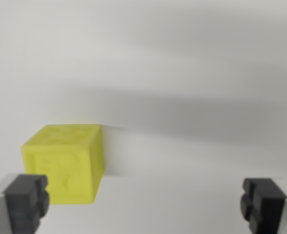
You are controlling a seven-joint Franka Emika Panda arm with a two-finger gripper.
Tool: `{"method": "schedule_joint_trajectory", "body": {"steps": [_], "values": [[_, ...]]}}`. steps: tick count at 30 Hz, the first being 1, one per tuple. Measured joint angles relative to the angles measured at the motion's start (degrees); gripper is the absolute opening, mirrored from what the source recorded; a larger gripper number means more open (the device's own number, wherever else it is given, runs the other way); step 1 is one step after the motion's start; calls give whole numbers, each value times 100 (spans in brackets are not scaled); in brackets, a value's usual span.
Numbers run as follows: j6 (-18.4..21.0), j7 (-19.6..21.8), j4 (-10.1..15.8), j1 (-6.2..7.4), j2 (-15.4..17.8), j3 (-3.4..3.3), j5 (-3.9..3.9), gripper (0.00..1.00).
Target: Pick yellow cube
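Gripper (pixel 146 204) fingers stand spread wide, one dark pad (pixel 26 202) at the wrist view's lower left and the other at the lower right, with the yellow cube between them, close to the left pad. Inward from the left pad sits the yellow cube (pixel 65 163), resting on the pale tabletop (pixel 197 73) at the wrist view's left of centre, turned so that one flat side faces the camera. It appears just beyond the left pad, overlapping it in the picture, and well apart from the right pad, so it is not centred in the opening. That offset is the main risk as I judge it: a straight descent from here could bring the left finger down onto the cube's top or its near corner, tipping or shoving it instead of straddling it. The cube is nearly square to the jaws, which would close on flat faces instead of corners. The picture is soft, so whether the left pad actually touches the cube cannot be told.
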State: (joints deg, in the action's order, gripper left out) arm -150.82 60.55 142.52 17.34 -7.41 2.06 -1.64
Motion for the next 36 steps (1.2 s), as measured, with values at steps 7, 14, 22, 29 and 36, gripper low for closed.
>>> {"method": "schedule_joint_trajectory", "body": {"steps": [7, 14, 22, 29, 36], "values": [[-266, 156, 93, 215, -195, 0, -10, 100], [-529, 316, 155, 434, -413, 0, -20, 100], [-822, 504, 193, 689, -692, 0, -34, 100], [-1059, 665, 201, 911, -944, 0, -46, 100], [-1119, 691, 206, 970, -1004, -5, -46, 100]]}}
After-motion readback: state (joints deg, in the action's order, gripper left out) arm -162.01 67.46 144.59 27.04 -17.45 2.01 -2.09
